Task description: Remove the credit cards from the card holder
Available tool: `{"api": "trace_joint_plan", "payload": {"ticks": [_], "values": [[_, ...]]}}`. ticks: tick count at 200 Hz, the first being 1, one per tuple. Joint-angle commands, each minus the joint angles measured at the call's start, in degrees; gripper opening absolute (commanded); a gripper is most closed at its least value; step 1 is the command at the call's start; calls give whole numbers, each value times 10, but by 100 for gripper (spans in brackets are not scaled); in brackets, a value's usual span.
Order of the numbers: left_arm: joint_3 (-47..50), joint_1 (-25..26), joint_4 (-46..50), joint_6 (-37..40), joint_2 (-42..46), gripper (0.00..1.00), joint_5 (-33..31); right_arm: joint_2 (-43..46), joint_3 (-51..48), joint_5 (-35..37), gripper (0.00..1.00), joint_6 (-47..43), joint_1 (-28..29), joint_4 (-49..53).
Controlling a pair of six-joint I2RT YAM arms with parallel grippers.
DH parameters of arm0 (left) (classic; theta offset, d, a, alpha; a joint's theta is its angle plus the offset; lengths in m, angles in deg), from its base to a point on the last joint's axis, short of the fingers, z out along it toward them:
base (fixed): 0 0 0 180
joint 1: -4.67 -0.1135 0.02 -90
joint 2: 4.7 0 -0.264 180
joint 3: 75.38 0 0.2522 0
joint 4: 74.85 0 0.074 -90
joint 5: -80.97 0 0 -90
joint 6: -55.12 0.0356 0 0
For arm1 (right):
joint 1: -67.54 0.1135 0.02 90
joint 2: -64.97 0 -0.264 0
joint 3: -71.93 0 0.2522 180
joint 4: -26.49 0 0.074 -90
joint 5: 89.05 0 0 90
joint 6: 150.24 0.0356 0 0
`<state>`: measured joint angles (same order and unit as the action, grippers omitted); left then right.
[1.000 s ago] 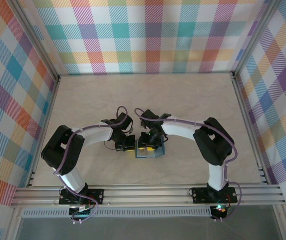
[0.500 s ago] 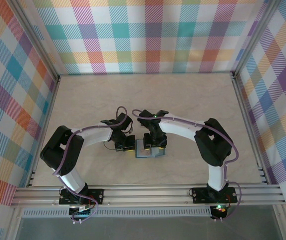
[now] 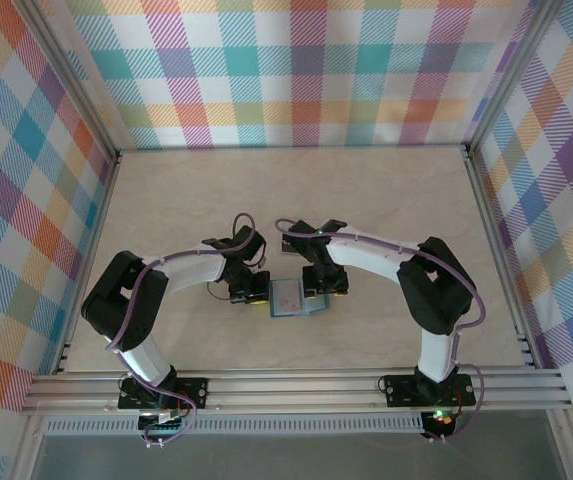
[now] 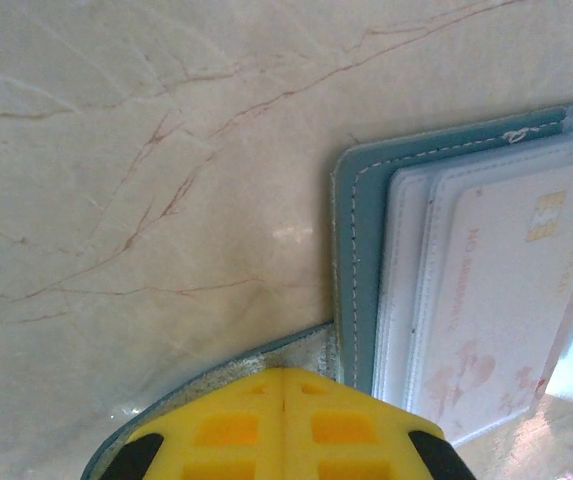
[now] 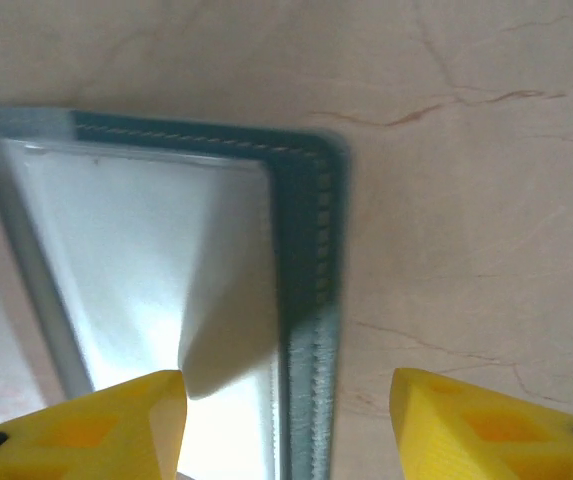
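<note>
Item 1. Left arm [image 3: 181, 268], black and white with a purple cable: base at 7 o'clock in the top view, elbow folded out toward 9, forearm reaching in toward centre.

Left gripper [image 4: 283, 375], yellow-tipped: pointed down, jaws pressed together along one seam.

Item 2. Right arm [image 3: 376, 262], same build: base at 5 o'clock, elbow out toward 3, forearm reaching in toward centre.

Right gripper [image 5: 286, 390], yellow-tipped: pointed down, jaws spread wide.

Both grippers near each other, not touching.

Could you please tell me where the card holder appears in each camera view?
Top external: the card holder lies open just below picture centre.
Left wrist: the card holder takes up the right side, its stitched teal corner nearest centre.
Right wrist: the card holder has its teal corner upper centre and spreads left.
Shared landmark: the veined beige table beneath it.
</note>
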<state>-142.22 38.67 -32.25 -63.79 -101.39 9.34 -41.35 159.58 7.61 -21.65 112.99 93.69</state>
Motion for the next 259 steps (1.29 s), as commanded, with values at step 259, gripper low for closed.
{"api": "trace_joint_plan", "payload": {"ticks": [259], "values": [[-55,27,31,-14,-51,0,8,-9,-55,-281,25,19,-28,-242]]}}
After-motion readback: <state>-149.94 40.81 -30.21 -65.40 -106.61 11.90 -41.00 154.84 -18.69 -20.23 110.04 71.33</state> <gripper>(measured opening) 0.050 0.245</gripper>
